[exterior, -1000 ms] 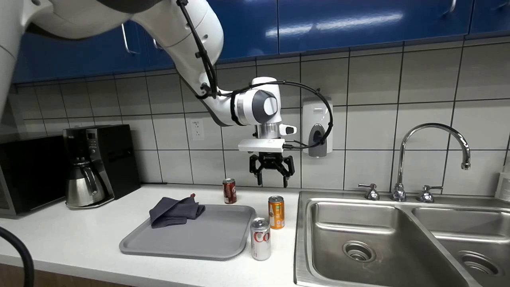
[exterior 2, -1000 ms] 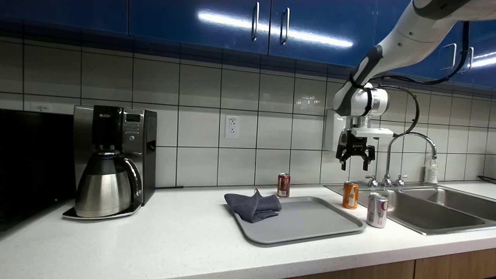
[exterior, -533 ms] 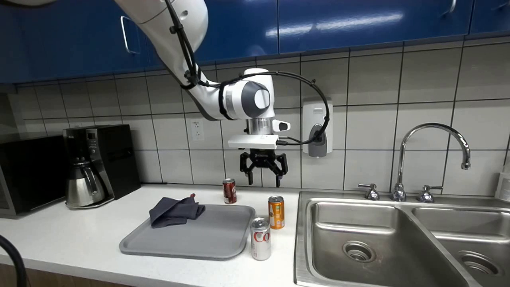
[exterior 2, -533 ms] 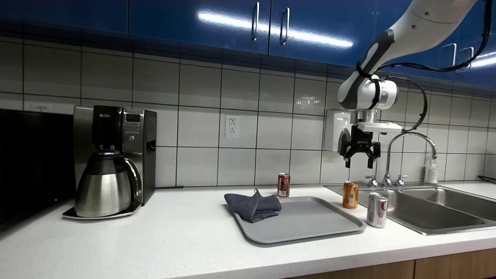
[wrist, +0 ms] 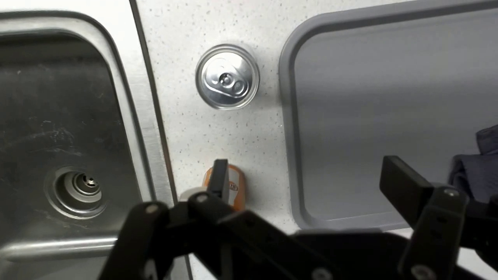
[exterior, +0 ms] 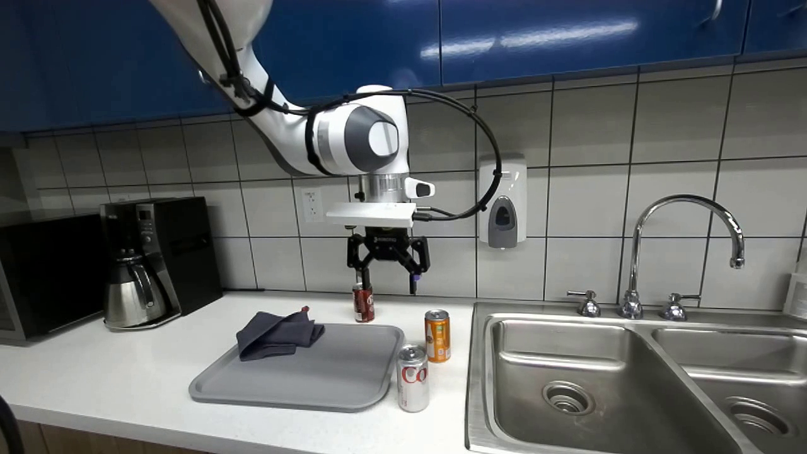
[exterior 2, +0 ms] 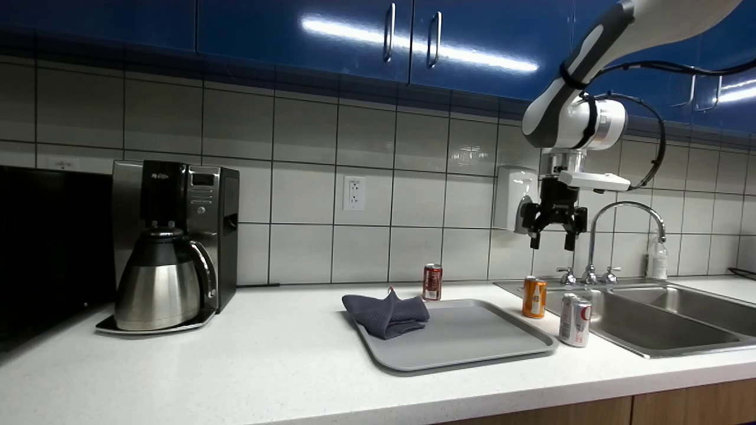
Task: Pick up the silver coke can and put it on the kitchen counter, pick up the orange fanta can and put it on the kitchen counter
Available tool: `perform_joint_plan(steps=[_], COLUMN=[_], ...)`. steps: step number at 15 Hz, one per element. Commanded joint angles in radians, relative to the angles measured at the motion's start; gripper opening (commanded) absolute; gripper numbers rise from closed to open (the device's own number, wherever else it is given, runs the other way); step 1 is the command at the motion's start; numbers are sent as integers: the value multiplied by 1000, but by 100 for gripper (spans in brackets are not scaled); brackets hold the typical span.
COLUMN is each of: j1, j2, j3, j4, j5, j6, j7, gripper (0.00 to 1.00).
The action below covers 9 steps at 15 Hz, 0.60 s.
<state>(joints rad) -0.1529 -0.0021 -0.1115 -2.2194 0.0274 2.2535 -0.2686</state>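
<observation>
One silver coke can [wrist: 227, 76] stands upright on the surface [wrist: 253, 136], upper middle in the wrist view, up-left of your wide-spread, empty end effector [wrist: 305, 173], the orange fanta can [wrist: 238, 188] lower, partly hidden.

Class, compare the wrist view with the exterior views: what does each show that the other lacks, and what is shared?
Only the wrist view: a near-vertical look at the silver coke can, pull tab clear.
Only the exterior views: the red can, coffee maker and wall dispenser.
Shared: that can, the orange fanta can, gripper, grey tray, dark cloth, kitchen counter and sink.
</observation>
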Motion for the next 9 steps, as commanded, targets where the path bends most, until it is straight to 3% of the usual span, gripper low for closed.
perform_joint_plan(steps=[1, 9], j1=[12, 20], j2=[-25, -78], j3=[-8, -10], j4=[-19, -69], j5=[-1, -1], j6=[-6, -12], j7=[-2, -10], gripper=[100, 100])
